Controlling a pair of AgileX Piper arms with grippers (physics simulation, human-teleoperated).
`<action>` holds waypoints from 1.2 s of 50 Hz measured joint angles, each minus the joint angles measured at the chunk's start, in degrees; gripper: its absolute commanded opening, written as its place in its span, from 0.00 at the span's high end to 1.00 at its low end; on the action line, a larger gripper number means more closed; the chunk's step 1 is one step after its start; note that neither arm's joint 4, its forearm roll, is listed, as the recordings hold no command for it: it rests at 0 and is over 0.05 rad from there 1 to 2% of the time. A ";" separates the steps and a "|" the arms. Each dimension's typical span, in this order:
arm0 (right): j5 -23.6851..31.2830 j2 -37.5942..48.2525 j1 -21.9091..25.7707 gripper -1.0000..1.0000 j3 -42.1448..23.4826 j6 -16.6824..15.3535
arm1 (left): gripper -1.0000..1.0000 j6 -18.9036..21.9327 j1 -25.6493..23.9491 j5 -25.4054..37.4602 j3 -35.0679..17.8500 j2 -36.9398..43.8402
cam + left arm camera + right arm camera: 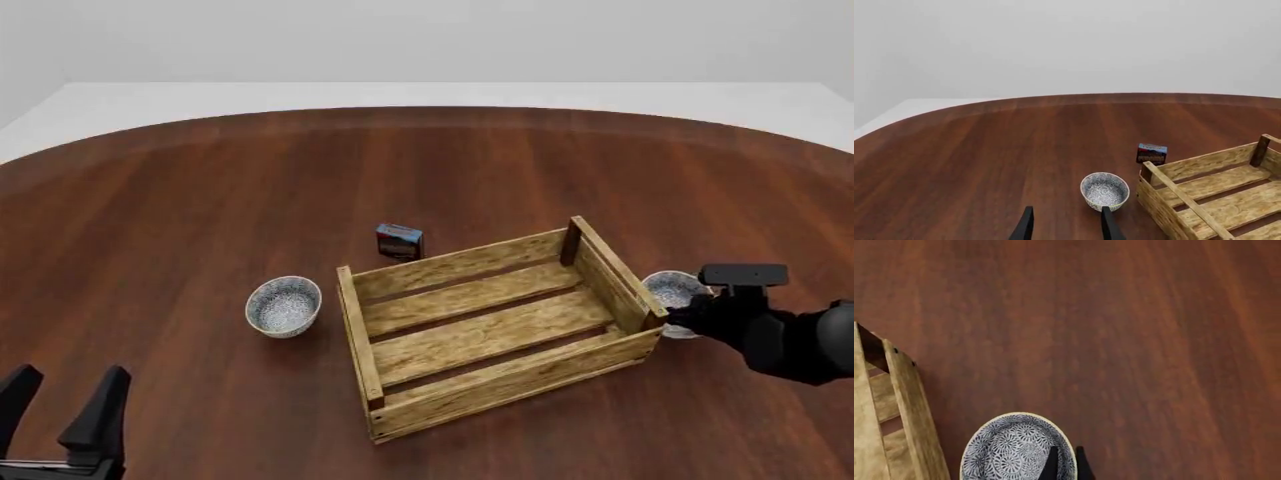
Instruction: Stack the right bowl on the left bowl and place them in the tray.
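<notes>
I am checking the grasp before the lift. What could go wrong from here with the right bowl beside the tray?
1. The right gripper pinches only the thin rim of the right bowl, so the bowl may tilt or slip when lifted.
2. That bowl sits close against the tray, whose wall may catch it.
3. The left bowl stands free, far from the left gripper, so stacking may push it aside.
</notes>
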 measured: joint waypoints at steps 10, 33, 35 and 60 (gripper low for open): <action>1.45 -4.29 -0.77 1.00 1.48 0.49 | 0.00 0.04 -0.07 0.73 -0.12 -0.76; 9.01 -23.85 -2.02 1.00 3.86 3.07 | 0.00 -0.08 -0.23 1.22 -0.20 -1.38; 9.74 -25.96 -2.04 1.00 3.98 3.39 | 0.00 -0.09 -0.27 1.13 -0.18 -1.28; 19.43 -48.75 4.86 1.00 4.07 8.67 | 0.00 0.83 -0.93 -1.51 -1.32 2.61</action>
